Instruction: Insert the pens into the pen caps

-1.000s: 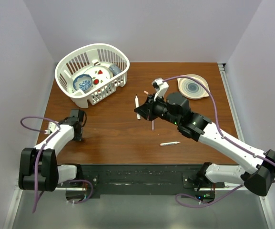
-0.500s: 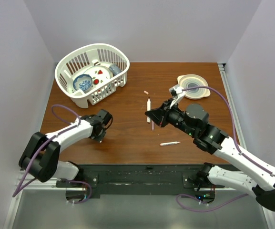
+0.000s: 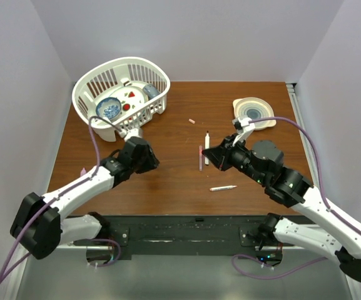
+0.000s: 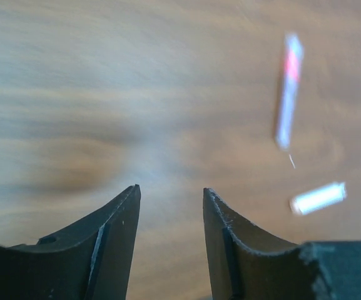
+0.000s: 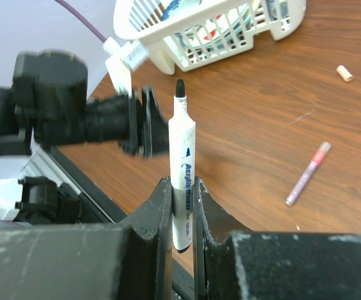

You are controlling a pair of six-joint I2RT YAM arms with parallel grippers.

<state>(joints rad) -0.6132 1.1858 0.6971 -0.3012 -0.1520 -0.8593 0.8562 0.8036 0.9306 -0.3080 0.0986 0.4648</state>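
My right gripper [image 5: 180,181] is shut on a white pen [image 5: 182,147] and holds it upright, black tip up, above the table. In the top view the gripper [image 3: 208,154] and the held pen [image 3: 206,138] are at mid-table. A lilac pen with a pink band [image 3: 200,157] lies just left of it and also shows in the right wrist view [image 5: 307,175]. Another white pen [image 3: 222,187] lies nearer the front. A tiny pale pink cap [image 3: 192,121] lies farther back, also in the right wrist view [image 5: 344,73]. My left gripper [image 3: 147,160] is open and empty [image 4: 169,189], with the blurred lilac pen [image 4: 288,90] ahead.
A white basket [image 3: 158,78] with dishes and small red pieces stands at the back left. A beige plate with blue rings [image 3: 253,112] sits at the back right. A short, blurred white piece [image 4: 318,197] lies right of my left fingers.
My left arm has swung from the table's left edge toward the middle. My right gripper has carried the white pen to the right.
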